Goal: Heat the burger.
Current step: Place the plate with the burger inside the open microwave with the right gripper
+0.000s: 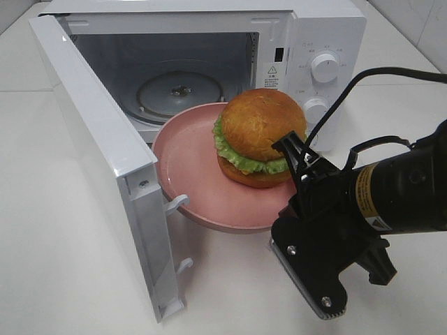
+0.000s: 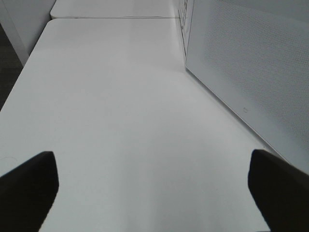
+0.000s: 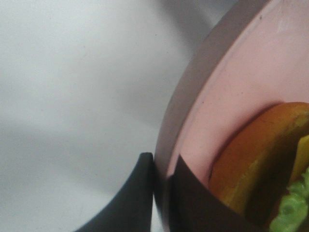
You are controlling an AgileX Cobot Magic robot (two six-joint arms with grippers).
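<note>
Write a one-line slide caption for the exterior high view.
Right gripper, shut on the rim of the pink plate, holds the burger before the open microwave.

A small white sticker point(image 1: 272, 72) with a black warning triangle, its lines of print too small to read, sits on the microwave point(image 1: 328, 28) front frame, beyond the right gripper point(image 1: 292, 204). Tiny unreadable markings ring its two dials point(image 1: 325, 67). A yellow label point(image 1: 366, 197) just behind the gripper carries illegible print.
</note>
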